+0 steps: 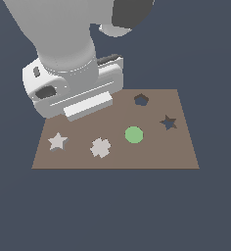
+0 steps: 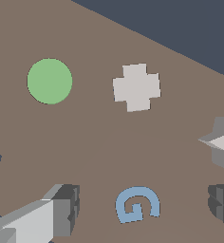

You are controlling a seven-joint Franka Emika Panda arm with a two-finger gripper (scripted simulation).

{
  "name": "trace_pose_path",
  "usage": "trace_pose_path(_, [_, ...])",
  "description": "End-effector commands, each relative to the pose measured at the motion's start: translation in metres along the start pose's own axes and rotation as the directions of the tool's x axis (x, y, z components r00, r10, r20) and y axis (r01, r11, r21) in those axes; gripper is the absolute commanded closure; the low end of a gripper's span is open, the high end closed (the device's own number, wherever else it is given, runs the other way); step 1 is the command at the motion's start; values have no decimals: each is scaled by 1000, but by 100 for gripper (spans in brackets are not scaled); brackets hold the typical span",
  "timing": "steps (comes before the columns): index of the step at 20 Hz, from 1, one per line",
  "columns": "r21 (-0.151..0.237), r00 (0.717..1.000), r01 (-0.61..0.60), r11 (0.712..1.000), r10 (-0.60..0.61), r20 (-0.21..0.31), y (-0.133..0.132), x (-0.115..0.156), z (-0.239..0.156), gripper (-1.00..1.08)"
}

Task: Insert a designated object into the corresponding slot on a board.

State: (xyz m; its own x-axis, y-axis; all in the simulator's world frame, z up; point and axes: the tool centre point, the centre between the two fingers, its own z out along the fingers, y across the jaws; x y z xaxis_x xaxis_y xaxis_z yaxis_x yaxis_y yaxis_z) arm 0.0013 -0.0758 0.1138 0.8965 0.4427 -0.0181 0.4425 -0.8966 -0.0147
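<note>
The little star block sits on the brown board, near the corner at the exterior view's left. Nothing holds it yet. Its home, the dark star-shaped slot, is far over on the other side of the board, so the star has a long way to go.

The claw hangs just above the board, behind the star. Its two fingers stand wide apart with nothing between them — only a blue letter G painted on the board shows in the gap. I think it is open like that so it can slide over the star and pinch it.

The green disc and the pale flower piece lie flat in between — they are not wanted.
</note>
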Motion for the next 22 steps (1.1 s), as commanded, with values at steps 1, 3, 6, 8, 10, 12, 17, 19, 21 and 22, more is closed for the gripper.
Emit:
trace_pose_path(1, [-2,997,74,997,-74,-2,16,-2,8,-92])
trace_pose_path(3, [-5,991,133,991,-133,-3,30,-3,15,-92])
trace_pose_path(6, [-8,976,218,976,-218,-4,49,-2,24,-92])
trace_pose_path(8, [-10,963,269,963,-269,-5,61,-1,30,-92])
trace_pose_path(10, [-12,949,316,949,-316,-6,72,1,35,-92])
trace_pose_path(12, [-14,933,359,933,-359,-6,82,3,40,-92])
trace_pose_path(17, [-18,895,445,895,-446,-7,102,10,50,-92])
trace_pose_path(19, [-19,881,472,881,-473,-7,109,13,53,-92])
trace_pose_path(21, [-20,869,495,869,-495,-7,114,15,56,-92])
trace_pose_path(22, [-20,863,505,863,-505,-7,116,17,57,-92])
